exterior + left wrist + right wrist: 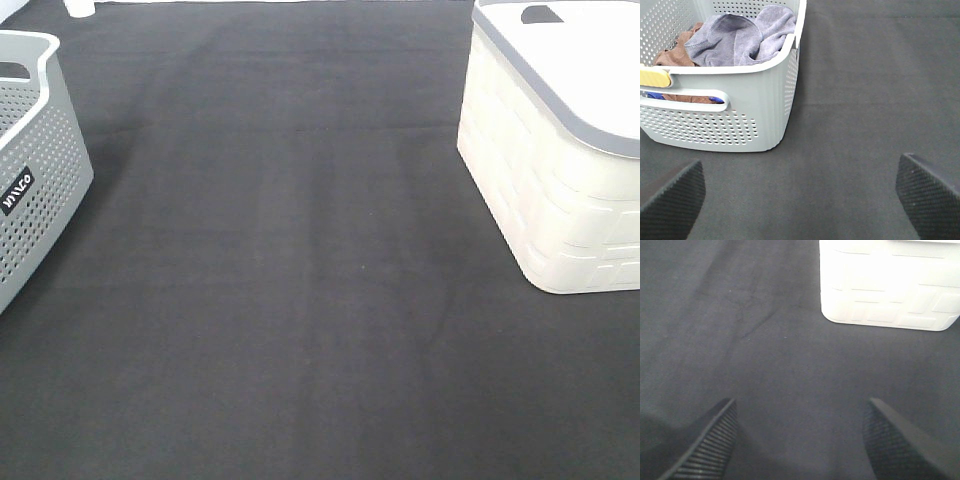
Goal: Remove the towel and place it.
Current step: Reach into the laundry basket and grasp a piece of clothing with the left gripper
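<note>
We see the towel (742, 35) lying bunched in a grey perforated basket (740, 125), its slate-blue folds heaped against the basket's far corner and rising to the rim. A brown cloth (671, 56) lies touching it in the same basket, and a yellow piece (654, 76) sits on the near rim. The basket stands ahead of the left gripper (800, 200), off to one finger's side rather than in line with the gap, and well apart from both fingers (672, 205). That gripper is spread wide and holds nothing: its two dark ribbed pads stand far apart over bare dark mat (300, 260). The right gripper (802, 440) is likewise spread with its fingers (705, 445) apart over the mat, grasping nothing. Ahead of it, toward the side of one finger, stands a white bin (887, 285) with a brick-like moulded wall, clear of the fingertips. From the high view we find the basket at the left edge of the mat and the white bin at the right, capped by a lid (575, 60) with a grey rim; neither arm appears in that view.
</note>
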Controlling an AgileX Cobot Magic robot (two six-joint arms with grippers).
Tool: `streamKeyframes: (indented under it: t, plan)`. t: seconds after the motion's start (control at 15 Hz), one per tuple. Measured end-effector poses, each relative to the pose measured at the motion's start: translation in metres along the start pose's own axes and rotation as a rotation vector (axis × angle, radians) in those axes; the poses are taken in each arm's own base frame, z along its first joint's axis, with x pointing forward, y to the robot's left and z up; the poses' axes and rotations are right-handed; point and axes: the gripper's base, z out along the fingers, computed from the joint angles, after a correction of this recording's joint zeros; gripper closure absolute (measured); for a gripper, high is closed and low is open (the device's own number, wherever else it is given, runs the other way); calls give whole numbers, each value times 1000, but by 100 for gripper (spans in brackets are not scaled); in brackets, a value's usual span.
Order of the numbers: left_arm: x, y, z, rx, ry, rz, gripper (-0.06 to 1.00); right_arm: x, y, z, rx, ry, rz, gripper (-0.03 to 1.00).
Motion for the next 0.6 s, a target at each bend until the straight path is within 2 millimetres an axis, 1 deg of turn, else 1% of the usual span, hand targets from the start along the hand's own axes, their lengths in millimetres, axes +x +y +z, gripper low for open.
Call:
streamKeyframes:
  t: [0.6]
  plan:
    - [0, 0, 0, 0, 0, 0, -3, 0, 0, 0, 0, 0, 0, 28]
